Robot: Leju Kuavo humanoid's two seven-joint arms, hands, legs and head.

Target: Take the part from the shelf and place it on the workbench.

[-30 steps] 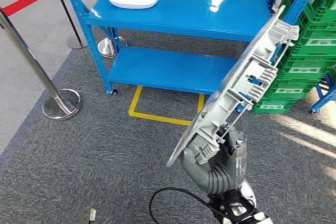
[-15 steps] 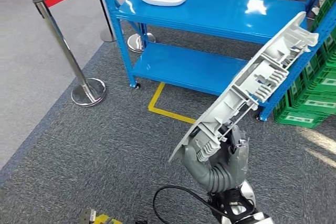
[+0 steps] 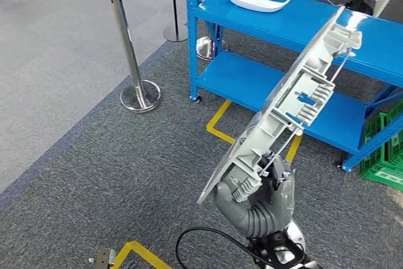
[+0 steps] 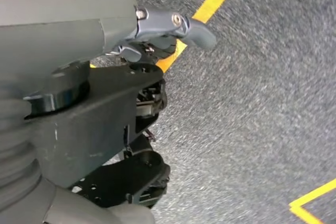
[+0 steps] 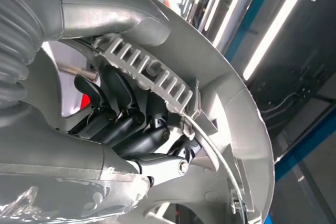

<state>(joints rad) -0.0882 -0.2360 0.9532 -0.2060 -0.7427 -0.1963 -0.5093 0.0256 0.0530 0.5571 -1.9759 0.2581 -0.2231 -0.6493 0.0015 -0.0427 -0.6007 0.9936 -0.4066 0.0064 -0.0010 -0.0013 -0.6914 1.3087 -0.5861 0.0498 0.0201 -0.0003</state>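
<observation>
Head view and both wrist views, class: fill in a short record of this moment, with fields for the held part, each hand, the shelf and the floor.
Held part: long grey ribbed plastic part, tilted up toward the shelf.
Right hand: right hand grips the part's lower end; dark fingers wrap its ribs.
Left hand: left hand holds nothing, hanging above the carpet.
Shelf: blue shelf; white part on its top level.
Floor: grey carpet, yellow tape lines.

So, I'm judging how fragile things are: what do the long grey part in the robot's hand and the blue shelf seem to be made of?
The long grey ribbed part, held in the right hand, looks like moulded plastic: matte, with thin ribs and clips. The blue shelf looks like painted steel: glossy boards that mirror the lights, and perforated uprights.
</observation>
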